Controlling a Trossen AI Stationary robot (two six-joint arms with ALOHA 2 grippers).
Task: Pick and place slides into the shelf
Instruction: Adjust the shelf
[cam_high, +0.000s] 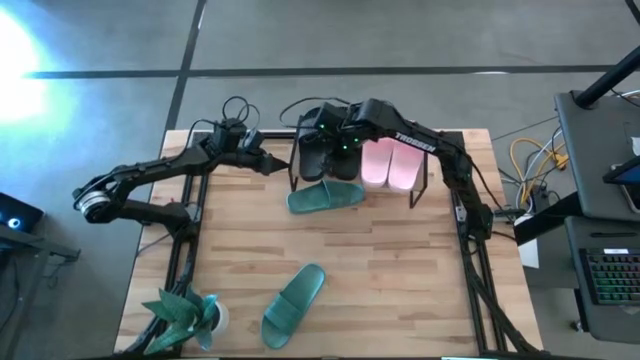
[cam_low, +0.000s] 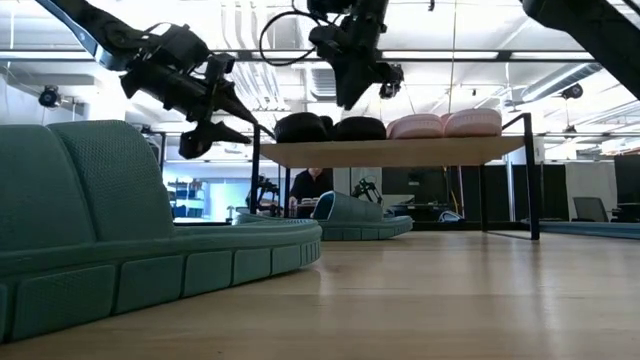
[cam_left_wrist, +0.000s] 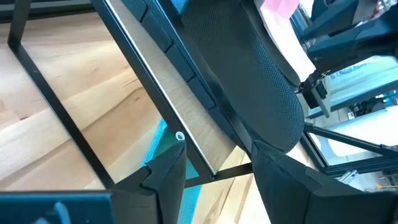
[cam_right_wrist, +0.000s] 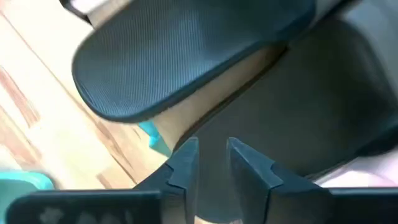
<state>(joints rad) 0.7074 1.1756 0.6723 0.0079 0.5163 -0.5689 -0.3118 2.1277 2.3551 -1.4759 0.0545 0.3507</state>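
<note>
The left tool (cam_high: 278, 166) hangs just beside the left end of the shelf (cam_high: 420, 190), at about the height of its plank; its two fingers (cam_left_wrist: 163, 180) stand apart with nothing between them, and in the left wrist view they point at the plank's edge and the dark strap of a black slide just above it. The right tool (cam_low: 352, 98) hovers above the black pair (cam_high: 322, 152) on the shelf, tips pointing down; its fingers (cam_right_wrist: 185, 163) are parted by a narrow gap and grip nothing, with a black slide right in front of them in the right wrist view. On the shelf, the black pair takes the left half and the light pink pair (cam_high: 390, 163) the right half, the four slides lying side by side. In the low view they sit in a row on the wooden plank, black ones (cam_low: 330, 128) under the right tool and pink ones (cam_low: 445, 124) further along towards the far leg. One teal-green slide (cam_high: 325, 196) lies on the desk (cam_high: 400, 280) at the front of the shelf, partly under its plank, below the black pair and between the two tools. The other teal-green slide (cam_high: 293, 303) lies well apart from both tools, out on the open desk near its front edge, tilted on a diagonal. A teal-green potted plant (cam_high: 185, 312) stands near the desk's front left corner, near that second slide.
</note>
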